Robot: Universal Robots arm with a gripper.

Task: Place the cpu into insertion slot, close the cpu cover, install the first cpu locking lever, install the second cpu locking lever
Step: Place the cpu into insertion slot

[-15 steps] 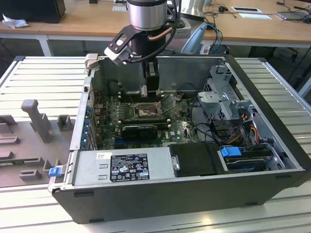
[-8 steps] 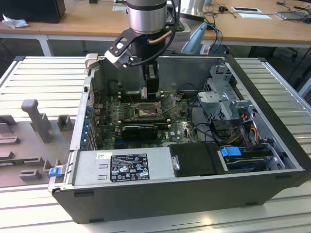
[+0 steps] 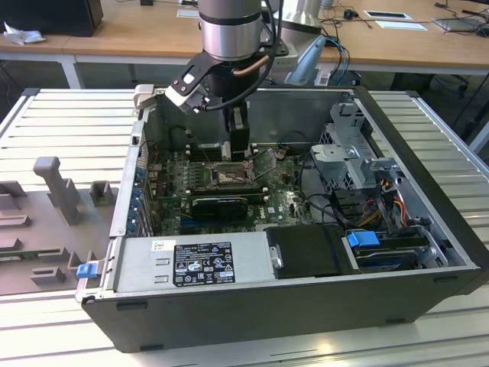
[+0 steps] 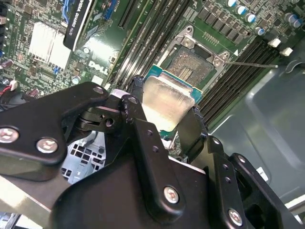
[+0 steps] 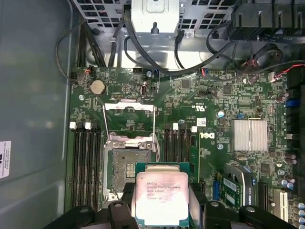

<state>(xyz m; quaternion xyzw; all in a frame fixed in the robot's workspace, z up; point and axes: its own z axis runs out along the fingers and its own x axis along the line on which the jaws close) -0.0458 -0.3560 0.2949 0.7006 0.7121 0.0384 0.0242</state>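
Observation:
My gripper [image 5: 162, 202] is shut on the cpu [image 5: 162, 196], a pale silvery square chip on a green edge, gripped by two opposite sides. In both wrist views the cpu [image 4: 164, 101] hangs just above the board and overlaps one edge of the insertion slot [image 5: 125, 172], whose brownish pin field lies bare. The cpu cover [image 5: 129, 120], a thin silver frame, is swung open and lies beyond the slot. A thin wire locking lever [image 4: 252, 63] sticks out beside the insertion slot [image 4: 191, 67]. In the exterior view the gripper [image 3: 239, 153] reaches down into the open computer case over the slot [image 3: 229, 175].
Black memory slots [image 5: 85, 164] flank the socket on both sides. A ribbed silver heatsink [image 5: 249, 135] and a black expansion card [image 3: 220, 203] sit nearby. Cable bundles [image 5: 143, 52] and a drive cage [image 3: 353, 157] crowd the case; its metal walls [image 3: 306, 115] enclose the board.

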